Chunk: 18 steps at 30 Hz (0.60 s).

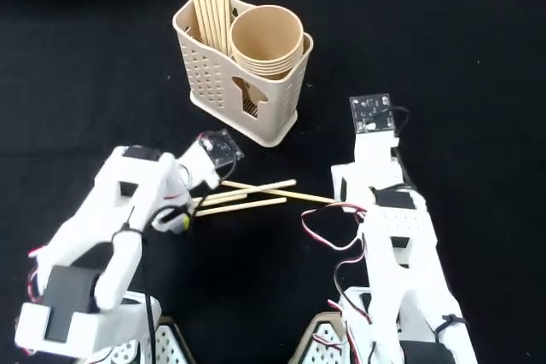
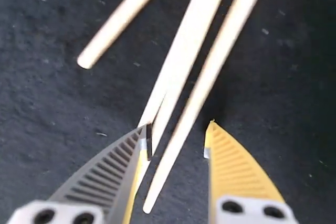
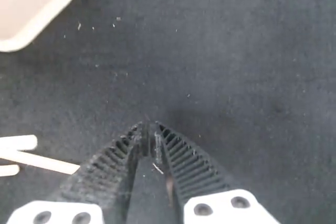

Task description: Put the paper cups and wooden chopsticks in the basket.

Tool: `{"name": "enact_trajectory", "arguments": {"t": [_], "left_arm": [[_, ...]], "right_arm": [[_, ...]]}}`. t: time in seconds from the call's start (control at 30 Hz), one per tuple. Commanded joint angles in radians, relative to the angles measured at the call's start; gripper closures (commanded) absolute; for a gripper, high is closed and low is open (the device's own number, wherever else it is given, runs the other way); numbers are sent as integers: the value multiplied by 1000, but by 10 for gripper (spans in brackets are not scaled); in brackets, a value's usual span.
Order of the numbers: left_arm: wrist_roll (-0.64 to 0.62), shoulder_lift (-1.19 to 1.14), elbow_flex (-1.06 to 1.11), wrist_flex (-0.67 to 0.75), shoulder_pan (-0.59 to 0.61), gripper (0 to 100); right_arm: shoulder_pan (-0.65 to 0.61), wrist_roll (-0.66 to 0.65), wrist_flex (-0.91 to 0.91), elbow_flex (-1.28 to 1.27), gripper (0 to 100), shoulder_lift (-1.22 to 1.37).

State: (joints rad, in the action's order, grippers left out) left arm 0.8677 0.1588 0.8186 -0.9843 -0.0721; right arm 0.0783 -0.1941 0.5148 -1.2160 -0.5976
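— The pale wooden chopsticks (image 2: 181, 61)?
— Flat on the black cloth (image 2: 52, 103), two running between the left gripper's (image 2: 177, 127) spread jaws.
— The right gripper (image 3: 149, 128)?
— Jaws pressed together; beige perforated plastic basket (image 1: 256, 117) with tan paper cups (image 1: 266, 36) ahead of them.

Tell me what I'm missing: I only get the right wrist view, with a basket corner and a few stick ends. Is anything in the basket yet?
Observer: Yes. The beige perforated plastic basket holds a nested stack of brown paper cups.
Operator: Any chopsticks in there?
Observer: A bundle of pale wooden chopsticks stands upright beside the cups.
Operator: And the left arm?
Observer: Its end effector is open, low over the loose wooden chopsticks on the black cloth, two sticks between its fingers.
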Motion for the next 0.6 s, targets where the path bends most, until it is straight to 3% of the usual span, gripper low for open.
{"name": "enact_trajectory", "arguments": {"t": [0.0,0.3,0.57], "left_arm": [[6,-78,-59,14,5,811],[29,-118,-51,9,1,813],[133,-126,-47,-176,-48,940]], "right_arm": [[6,-8,-25,5,959,-5],[6,-8,-25,5,959,-5],[6,-8,-25,5,959,-5]]}}
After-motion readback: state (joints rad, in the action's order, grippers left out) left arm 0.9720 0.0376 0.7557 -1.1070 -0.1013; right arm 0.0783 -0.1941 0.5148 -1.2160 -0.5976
